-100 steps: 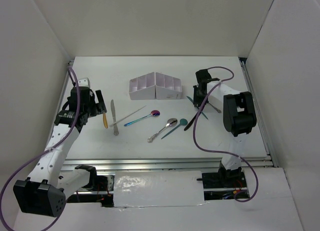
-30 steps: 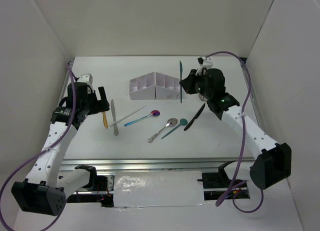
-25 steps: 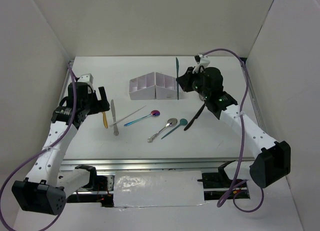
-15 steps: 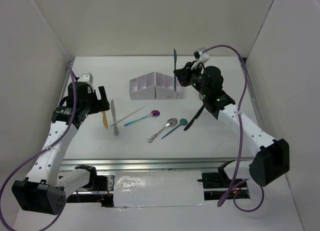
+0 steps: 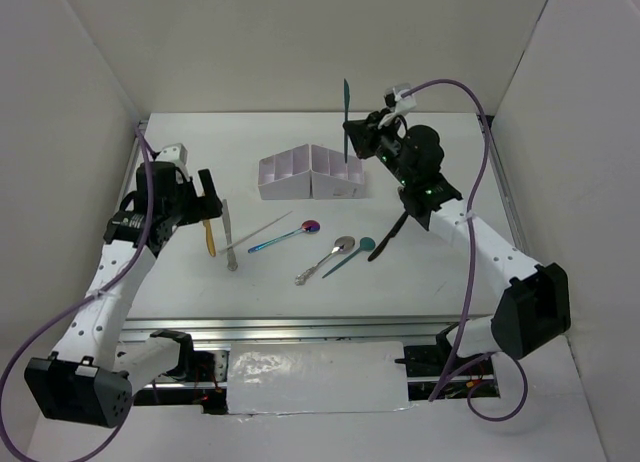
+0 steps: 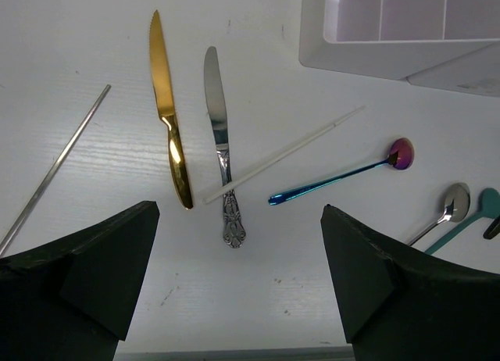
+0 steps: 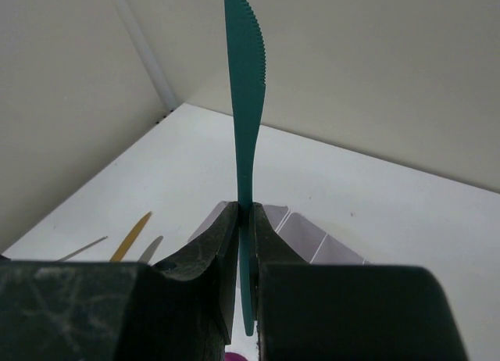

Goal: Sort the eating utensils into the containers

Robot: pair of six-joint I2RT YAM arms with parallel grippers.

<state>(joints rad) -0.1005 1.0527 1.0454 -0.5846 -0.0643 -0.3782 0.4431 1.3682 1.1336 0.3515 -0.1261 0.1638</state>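
The right claw (image 7: 246, 222) is clenched on a teal serrated knife (image 7: 244, 103), its two dark fingers (image 7: 219, 244) pressing the handle from both sides. The knife stands upright, blade tip up and toothed edge to the right in the wrist view, with a short piece of handle showing below the grip. It is raised off the desk (image 5: 300, 287), at the right end of the white rectangular organizer box (image 5: 285, 190) with thin dividers. Whether it sits directly over a compartment I cannot tell. The compartments that show hold nothing.

The left claw (image 6: 236, 212) is released, its fingers spread wide and holding nothing. It hovers over the left part of the desk, above two knives lying side by side, blades pointing away from the robot: a gold knife (image 6: 168, 134) on the left and a silver knife with an ornate handle (image 6: 220, 142) just beside it. A thin white stick (image 6: 281, 154) lies slantwise across the silver knife's handle. A thin silver stick (image 6: 55, 169) lies further left, apart from the gold knife.

To the right lies an iridescent purple-blue spoon (image 6: 344, 177), bowl towards the box. Beyond it a silver spoon (image 6: 441, 212) and a teal spoon (image 6: 469, 216) lie close together, and a black knife (image 5: 390, 232) rests right of them, under the right arm.
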